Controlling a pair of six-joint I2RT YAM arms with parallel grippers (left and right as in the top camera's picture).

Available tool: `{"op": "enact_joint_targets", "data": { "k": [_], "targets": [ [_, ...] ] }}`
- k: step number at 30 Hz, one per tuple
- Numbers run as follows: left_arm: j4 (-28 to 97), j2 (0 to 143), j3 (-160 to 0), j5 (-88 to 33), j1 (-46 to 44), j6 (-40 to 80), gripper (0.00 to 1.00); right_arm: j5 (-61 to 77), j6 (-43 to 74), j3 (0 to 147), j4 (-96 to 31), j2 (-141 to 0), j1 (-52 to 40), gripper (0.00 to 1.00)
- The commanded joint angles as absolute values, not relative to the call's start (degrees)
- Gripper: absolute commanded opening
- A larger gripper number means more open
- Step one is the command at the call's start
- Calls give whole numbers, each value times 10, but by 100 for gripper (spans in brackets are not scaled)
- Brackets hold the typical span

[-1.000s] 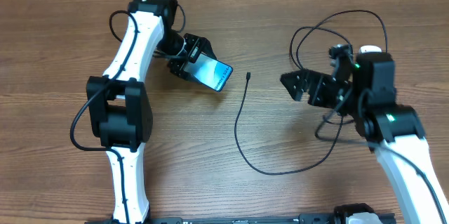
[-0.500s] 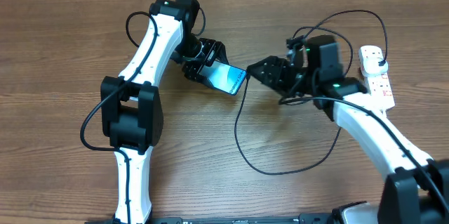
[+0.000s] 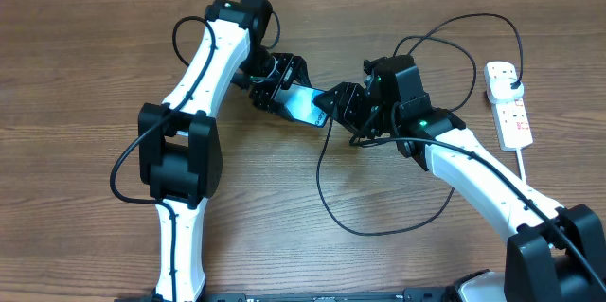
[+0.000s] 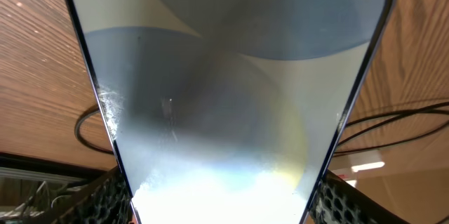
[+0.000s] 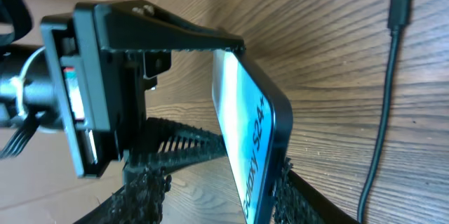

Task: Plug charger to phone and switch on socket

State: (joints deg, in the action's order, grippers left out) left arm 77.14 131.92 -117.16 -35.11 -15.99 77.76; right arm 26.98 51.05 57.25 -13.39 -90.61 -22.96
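On the table (image 3: 95,56), with the socket (image 3: 508,105) at far right, your left gripper (image 3: 276,89) is clamped on the phone (image 3: 303,105) just above frame centre, while the right gripper (image 3: 329,106) stands spread around its free end, holding nothing. The phone is rigid, glassy and probably slick, so hold its side edges. The limp charger (image 3: 318,171) looping below centre is best pinched just behind its stiff connector (image 5: 401,3), upper right in the right wrist view.
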Motion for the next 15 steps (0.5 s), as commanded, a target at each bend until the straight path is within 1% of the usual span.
{"op": "enact_joint_targets", "data": {
  "k": [1,12,15],
  "targets": [
    [775,1318,-1189,-375,-174,786,29,257,523,585,-135,-920,-232,53],
    [773,1318,-1189,-375,-182,787,29,255,525,585,-133,-942,-232,53],
    [773,1318,-1189,-375,-187,787,28,255,525,585,-131,-946,-232,50]
  ]
}}
